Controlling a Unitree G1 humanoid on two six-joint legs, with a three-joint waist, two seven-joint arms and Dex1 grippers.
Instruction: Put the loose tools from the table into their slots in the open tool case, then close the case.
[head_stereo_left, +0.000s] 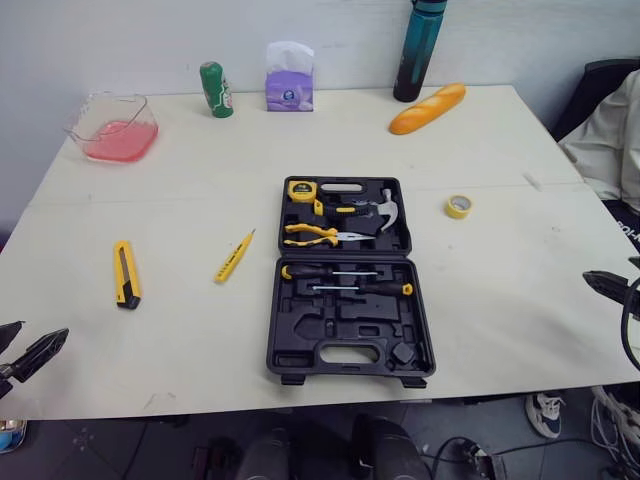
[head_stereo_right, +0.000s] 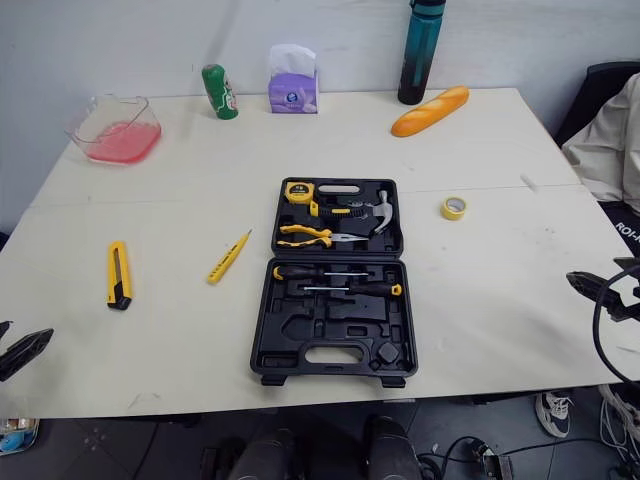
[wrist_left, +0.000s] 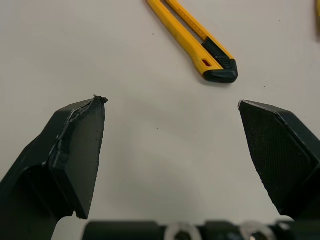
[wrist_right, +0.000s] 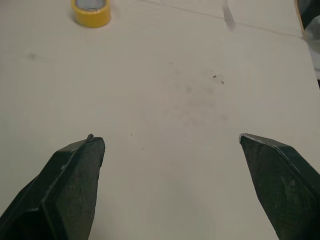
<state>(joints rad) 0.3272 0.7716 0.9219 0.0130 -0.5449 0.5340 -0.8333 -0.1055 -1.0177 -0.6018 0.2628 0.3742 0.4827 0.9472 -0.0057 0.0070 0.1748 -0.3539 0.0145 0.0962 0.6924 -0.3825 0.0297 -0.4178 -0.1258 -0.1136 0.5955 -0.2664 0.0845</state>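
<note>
Pale tabletop (head_stereo_left: 500, 300) is stretching out before a white wall, and the black tool case (head_stereo_left: 300, 335) is lying open flat at its middle. Its far half is holding a yellow tape measure (head_stereo_left: 302, 190), a hammer (head_stereo_left: 386, 208) and yellow-handled pliers (head_stereo_left: 318, 236). The near half is holding two screwdrivers (head_stereo_left: 385, 288) side by side along its far edge, with bare moulded recesses nearer the handle. Two loose tools are lying to the left of the case: a yellow utility knife (head_stereo_left: 126, 274) well apart from it, and a slim yellow tool (head_stereo_left: 234, 256) between the knife and the case.

At the far left corner a clear tub (head_stereo_left: 135, 100) is holding something pink.

The left claw (wrist_left: 170, 102) is hanging spread wide at the near left edge, gripping nothing, with the knife lying ahead of it. The right claw (wrist_right: 168, 137) is also spread and holding nothing, hovering over bare tabletop at the right edge, with a yellow tape roll (wrist_right: 91, 11) lying beyond it.
</note>
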